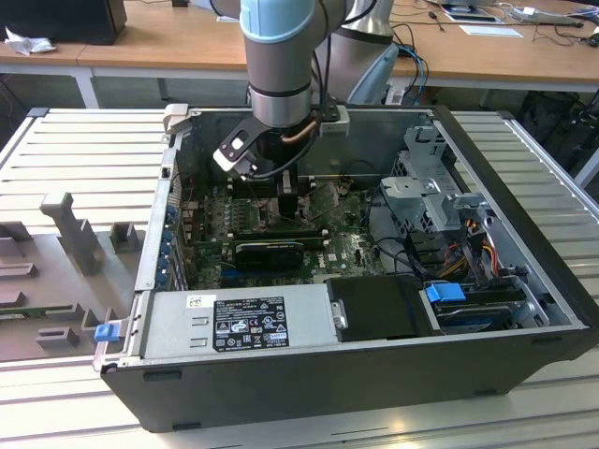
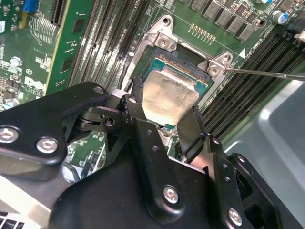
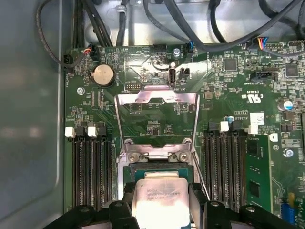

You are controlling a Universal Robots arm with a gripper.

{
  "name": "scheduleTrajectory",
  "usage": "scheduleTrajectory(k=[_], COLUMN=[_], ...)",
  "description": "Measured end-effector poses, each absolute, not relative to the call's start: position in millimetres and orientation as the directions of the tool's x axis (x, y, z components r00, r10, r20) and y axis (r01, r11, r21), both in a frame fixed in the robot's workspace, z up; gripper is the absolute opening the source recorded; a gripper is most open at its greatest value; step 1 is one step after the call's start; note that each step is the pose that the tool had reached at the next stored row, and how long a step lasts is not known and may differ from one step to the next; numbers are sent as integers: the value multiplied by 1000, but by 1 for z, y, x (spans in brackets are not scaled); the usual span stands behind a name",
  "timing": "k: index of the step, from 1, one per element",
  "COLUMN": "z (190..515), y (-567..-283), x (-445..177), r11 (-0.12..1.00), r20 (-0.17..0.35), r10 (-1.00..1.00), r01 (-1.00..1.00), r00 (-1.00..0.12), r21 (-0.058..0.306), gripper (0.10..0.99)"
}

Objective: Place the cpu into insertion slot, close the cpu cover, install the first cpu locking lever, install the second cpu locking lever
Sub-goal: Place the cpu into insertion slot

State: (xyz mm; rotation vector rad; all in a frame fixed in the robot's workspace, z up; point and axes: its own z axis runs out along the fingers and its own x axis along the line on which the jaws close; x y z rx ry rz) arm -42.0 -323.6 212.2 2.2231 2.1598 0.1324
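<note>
- Black gripper [image 2: 166, 109] is nearest in both wrist views; its fingers [image 2: 138, 102] are clamped on two opposite edges of the cpu [image 2: 169, 93].
- Over the insertion slot [image 2: 183, 64] lies the cpu; whether it is fully seated, I cannot tell.
- Beyond the slot, the cpu cover [image 3: 143, 98] stands swung open over the green board [image 3: 95, 109].

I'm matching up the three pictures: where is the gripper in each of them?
Exterior view: the gripper hangs under the arm's wrist, inside the open computer case.
Second wrist view: the gripper closes on two sides of the silvery chip.
First wrist view: the gripper flanks that chip, in front of the open metal cover.
Shared landmark: the green board.
</note>
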Motion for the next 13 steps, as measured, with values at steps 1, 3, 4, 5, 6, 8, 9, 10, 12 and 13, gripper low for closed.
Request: scheduleTrajectory(k=[1,3,4,5,6,8,9,10,12,13], z=[211,209,207,205,204,202,202,202,202,202], y=[-323,-323,-323,-322,-322,-322,-322,-322,-322,-322], x=[-42,-42,-42,-42,-42,-42,-42,-42,-42,-42], r11=[-31,-30,-30,-31,-30,-30,-30,-30,-30,-30], r20=[34,34,34,34,34,34,34,34,34,34], r10=[999,999,999,999,999,999,999,999,999,999], r01=[996,996,996,996,996,996,996,996,996,996], r00=[28,28,28,28,28,28,28,28,28,28], r21=[87,88,88,88,88,87,87,87,87,88], gripper=[529,529,529,529,529,529,529,529,529,541])
